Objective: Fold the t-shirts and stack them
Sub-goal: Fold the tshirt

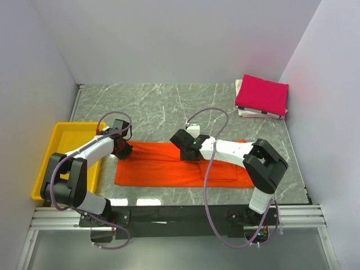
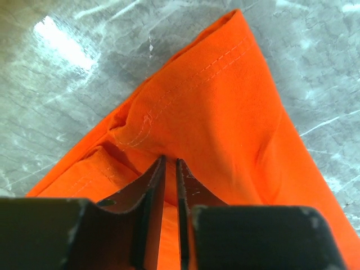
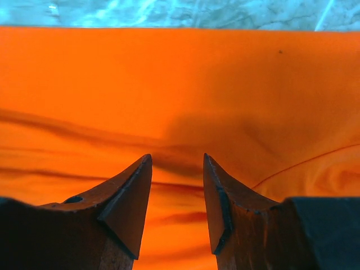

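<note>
Left claw [image 2: 170,162] pinching orange t-shirt [image 1: 163,170] corner, right claw [image 3: 177,160] spread over its middle. Limp, light cloth: grab hemmed corners.

Tray [image 1: 64,135] blocks left of orange t-shirt [image 1: 163,166]; far tabletop [image 1: 157,107] open.

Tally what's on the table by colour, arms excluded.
Orange t-shirt: 1
Magenta-pink t-shirt: 1
Yellow tray: 1
Whitish item under the pink shirt, kind unclear: 1
Total: 4
</note>
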You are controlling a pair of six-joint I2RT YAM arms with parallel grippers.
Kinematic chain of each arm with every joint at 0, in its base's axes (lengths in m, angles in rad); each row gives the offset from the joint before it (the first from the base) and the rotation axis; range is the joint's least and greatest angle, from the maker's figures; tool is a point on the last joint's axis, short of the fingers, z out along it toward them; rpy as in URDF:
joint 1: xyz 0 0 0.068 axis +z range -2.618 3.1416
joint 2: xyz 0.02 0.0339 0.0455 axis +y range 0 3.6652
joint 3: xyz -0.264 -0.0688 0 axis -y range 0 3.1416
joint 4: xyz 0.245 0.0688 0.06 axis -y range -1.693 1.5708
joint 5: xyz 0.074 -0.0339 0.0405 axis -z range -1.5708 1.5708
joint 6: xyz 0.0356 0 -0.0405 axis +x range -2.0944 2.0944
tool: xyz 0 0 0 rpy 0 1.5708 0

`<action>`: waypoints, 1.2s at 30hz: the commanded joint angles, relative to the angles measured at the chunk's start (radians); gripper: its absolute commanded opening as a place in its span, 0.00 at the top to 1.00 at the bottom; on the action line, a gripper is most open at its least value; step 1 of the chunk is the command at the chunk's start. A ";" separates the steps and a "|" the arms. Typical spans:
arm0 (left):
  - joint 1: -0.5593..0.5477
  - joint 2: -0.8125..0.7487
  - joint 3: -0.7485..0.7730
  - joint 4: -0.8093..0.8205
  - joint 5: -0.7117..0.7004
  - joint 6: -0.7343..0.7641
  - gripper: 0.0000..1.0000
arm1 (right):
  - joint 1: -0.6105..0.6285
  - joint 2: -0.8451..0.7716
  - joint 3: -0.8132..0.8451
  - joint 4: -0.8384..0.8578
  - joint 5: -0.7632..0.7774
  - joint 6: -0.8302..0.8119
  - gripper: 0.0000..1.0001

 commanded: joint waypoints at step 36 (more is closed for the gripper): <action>0.003 -0.015 0.040 -0.102 -0.183 -0.074 0.64 | 0.008 -0.050 -0.123 0.113 -0.041 0.021 0.52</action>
